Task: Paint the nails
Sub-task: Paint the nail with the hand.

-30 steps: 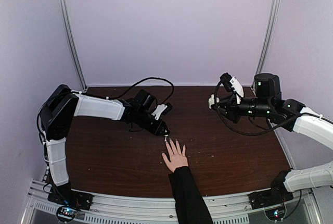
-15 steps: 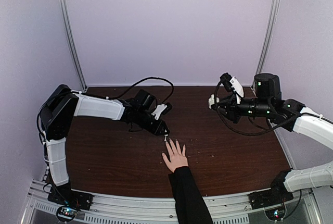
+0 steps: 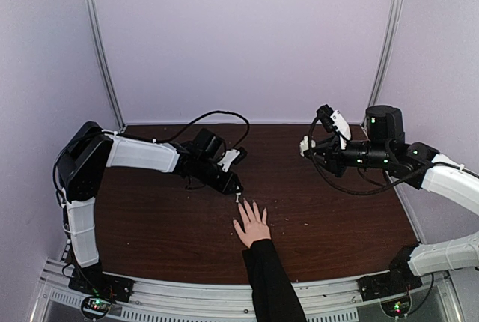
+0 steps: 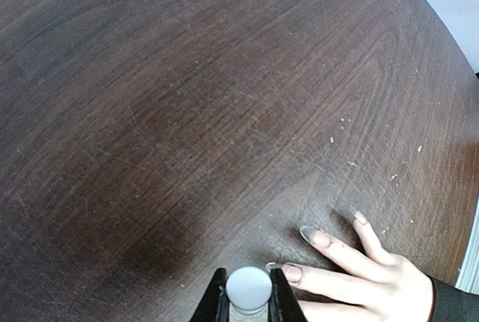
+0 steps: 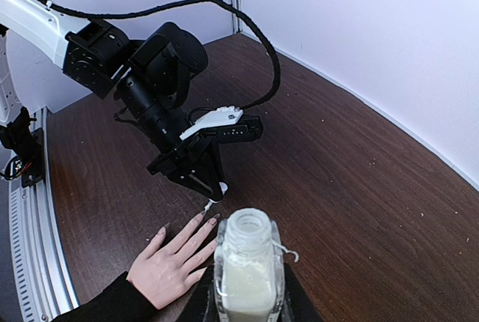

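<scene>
Hidden or unclear: in the left wrist view the hand [image 4: 374, 284] is cut off by the bottom edge, with only three nails [image 4: 309, 234] showing. The cap [image 4: 248, 287] covers whatever is beneath it. In the right wrist view a thin white brush tip [image 5: 212, 203] ends beside a fingertip; contact cannot be confirmed. The lower part of the bottle [image 5: 248, 262] is out of frame.

Materials: the desk [image 3: 150, 217] is dark brown wood grain, scuffed and flecked with pale specks. The nails are long, almond-shaped and glossy grey. The cap is round, smooth and white. The bottle is clear glass, open-necked, holding pale liquid.

The left fingers [image 4: 248, 305] are clamped on the cap, at 11 o'clock of the hand. The right fingers [image 5: 248, 308] are clamped on the bottle, raised at 2 o'clock of the hand. The hand lies flat, fingers spread, at 6 o'clock on the desk, in a black sleeve [image 3: 273, 284].
</scene>
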Available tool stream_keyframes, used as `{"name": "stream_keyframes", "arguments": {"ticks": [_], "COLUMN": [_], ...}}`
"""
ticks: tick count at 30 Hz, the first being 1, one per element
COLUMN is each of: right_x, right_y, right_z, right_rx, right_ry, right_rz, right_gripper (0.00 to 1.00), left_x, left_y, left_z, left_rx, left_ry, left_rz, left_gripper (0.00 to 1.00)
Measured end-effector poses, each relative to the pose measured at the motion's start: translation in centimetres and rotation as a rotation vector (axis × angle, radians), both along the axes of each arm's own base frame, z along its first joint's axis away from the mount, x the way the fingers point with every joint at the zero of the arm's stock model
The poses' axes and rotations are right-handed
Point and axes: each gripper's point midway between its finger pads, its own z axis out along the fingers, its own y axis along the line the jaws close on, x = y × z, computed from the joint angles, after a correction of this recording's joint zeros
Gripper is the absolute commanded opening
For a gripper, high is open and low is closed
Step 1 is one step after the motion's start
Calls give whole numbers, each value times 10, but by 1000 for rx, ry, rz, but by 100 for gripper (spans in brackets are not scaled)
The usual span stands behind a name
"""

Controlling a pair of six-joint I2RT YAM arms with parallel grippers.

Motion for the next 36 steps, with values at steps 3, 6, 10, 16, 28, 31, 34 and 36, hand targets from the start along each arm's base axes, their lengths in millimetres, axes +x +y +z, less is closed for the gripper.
{"name": "stream_keyframes", "arguments": {"ticks": [3,6,10,16,28,31,34,36], "right_x": [0,0,0,0,-1,-1,-1,-1], "right_y": [0,0,0,0,0,-1,-1,-1], "right_z": [0,0,0,0,2,3,2,3], "right_rx": [0,0,0,0,3,4,4,4], "right_ry": [0,0,0,0,-4,-6,-6,-6], "right_rz": [0,0,0,0,0,0,0,0], "right_gripper": [0,0,0,0,0,0,0,0], "left_x": [0,0,1,2,-5,-7,-8,-9], "left_y": [0,0,-1,-1,-6,-8,-9,-10], "left_z": [0,0,1,4,17,18,19,20], "left_rx": [1,1,-4,-9,-69,-83,-92,-98], "left_ry": [-1,-2,-6,-13,-21,-15,-11,-7], "left_rz": [1,2,1,2,-32,-44,-53,-59], "left_gripper": [0,0,0,0,0,0,0,0]}}
